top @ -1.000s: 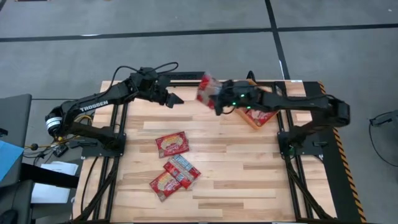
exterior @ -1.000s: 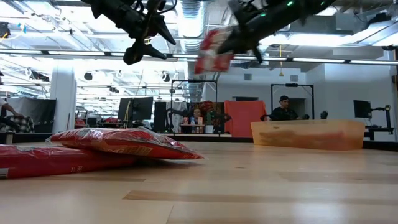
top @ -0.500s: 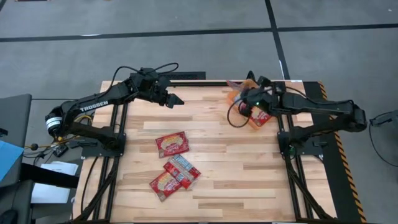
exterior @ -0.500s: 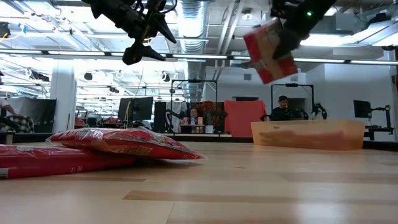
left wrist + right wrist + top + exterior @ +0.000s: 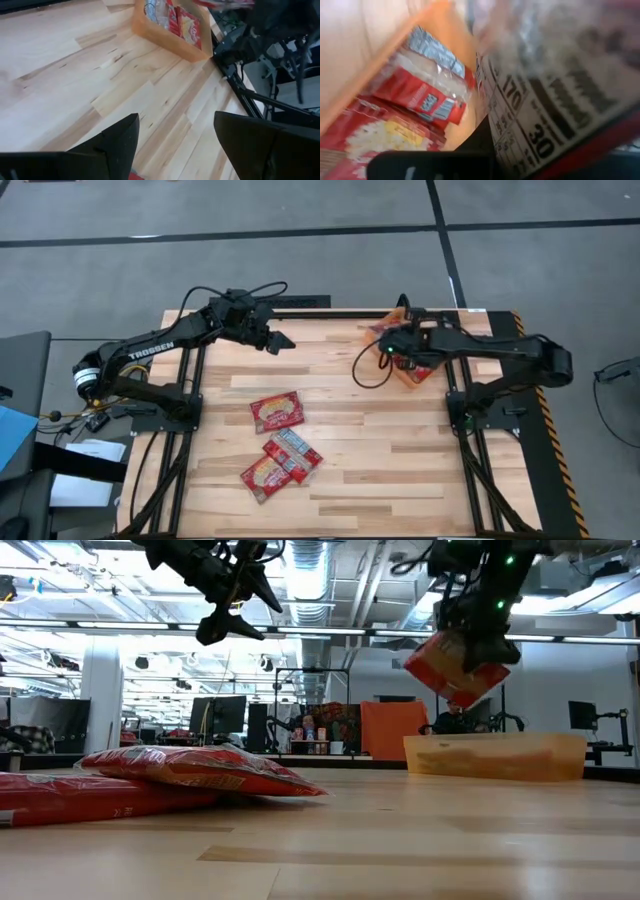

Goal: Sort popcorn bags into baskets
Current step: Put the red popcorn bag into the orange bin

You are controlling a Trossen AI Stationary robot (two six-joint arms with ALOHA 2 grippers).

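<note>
Across the wooden counter [image 5: 400, 440], three popcorn bags [image 5: 277, 412] lie loose near its middle and front, well apart from the orange basket [image 5: 495, 756] at the far right edge, which already holds a few packets. Over that basket hangs the right claw [image 5: 478, 638], pinching one tilted popcorn bag [image 5: 452, 668] above the rim; in the right wrist view its printed panel fills the foreground with the basket's contents beneath. High over the far left part hovers the left claw [image 5: 283, 340], fingers spread and empty. Judging by this, the step in hand is the drop: the right claw needs to let go over the basket, then the next loose bag wants fetching.
</note>
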